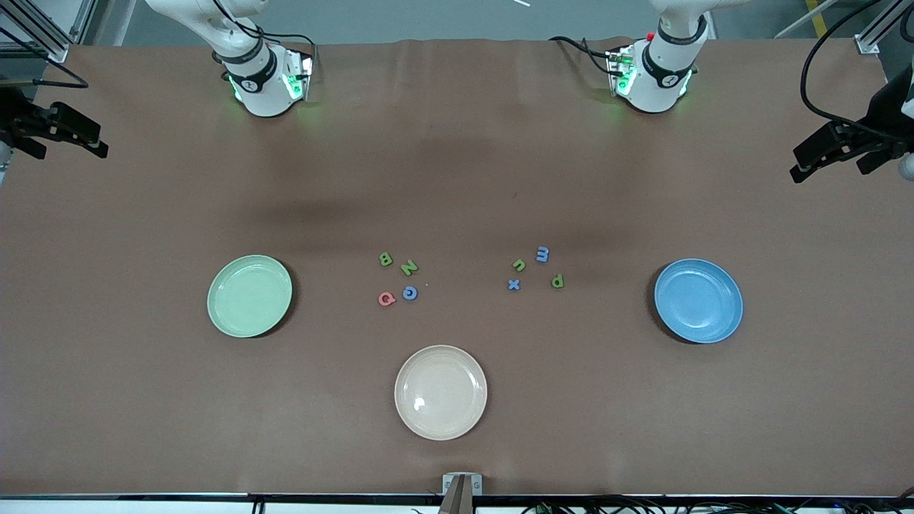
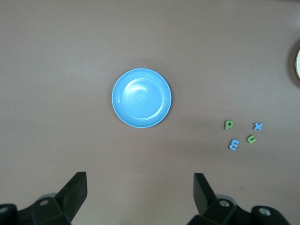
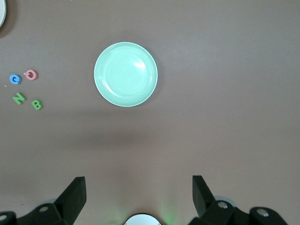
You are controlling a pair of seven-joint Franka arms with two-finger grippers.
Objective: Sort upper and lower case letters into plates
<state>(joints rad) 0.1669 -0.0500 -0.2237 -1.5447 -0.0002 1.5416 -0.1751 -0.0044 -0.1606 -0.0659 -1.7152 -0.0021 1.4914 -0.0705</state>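
While both arms wait high above the table, nothing has been sorted yet: the mint green plate [image 1: 249,295] and the sky blue plate [image 1: 698,300] lie bare. The green one sits toward the right arm's end of the table, the blue one toward the left arm's end, both about midway between the robots' edge and the front camera's edge.

Between the two plates lie two loose clusters. The capital letters [image 1: 397,280] (a green B, a green N, a pink one and a blue one I read as G or C) lie closer to the green plate. The lowercase letters [image 1: 536,268] (a blue m, a green u, a blue x, a green p) lie closer to the blue plate. A cream plate [image 1: 440,392] sits nearer the front camera's edge than both clusters and is no part of the sort.

The left gripper [image 2: 140,187] hangs on the robots' side of the blue plate with its fingers spread wide and nothing between them; the right gripper [image 3: 138,190] hangs likewise on the robots' side of the green plate, also spread and holding nothing.

To start well, I would take an outer letter first, so the fingers do not nudge its neighbours. The letters lie flat, turned every which way, so the wrist should turn to close across a narrow stroke. The N's long axis runs on a diagonal; the m lies turned on its side.
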